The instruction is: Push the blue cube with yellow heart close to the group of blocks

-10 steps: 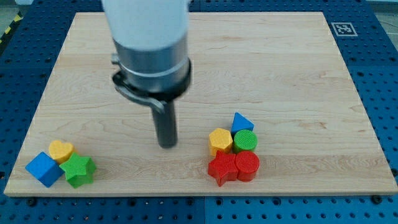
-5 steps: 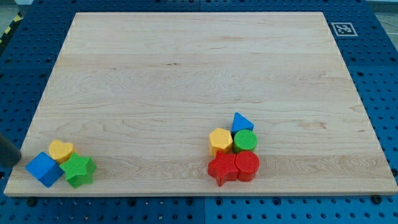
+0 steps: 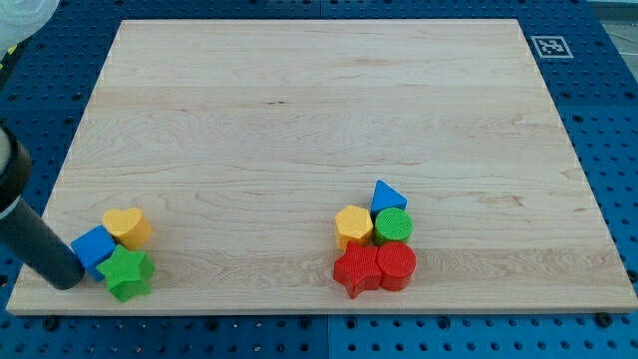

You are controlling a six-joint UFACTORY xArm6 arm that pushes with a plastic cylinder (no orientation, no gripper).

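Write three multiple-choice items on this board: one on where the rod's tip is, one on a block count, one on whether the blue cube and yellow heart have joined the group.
1. Where is my tip?
A. at the view's left of the blue cube
B. beside the red star
C. at the view's top

2. How many blocks form the group at the view's right?
A. three
B. five
C. seven

3. The blue cube and yellow heart are:
A. touching the group
B. far from the group
C. off the board

Answers: 1 A, the rod ends against the cube's left side. 2 B, five blocks cluster there. 3 B, bare wood separates them.
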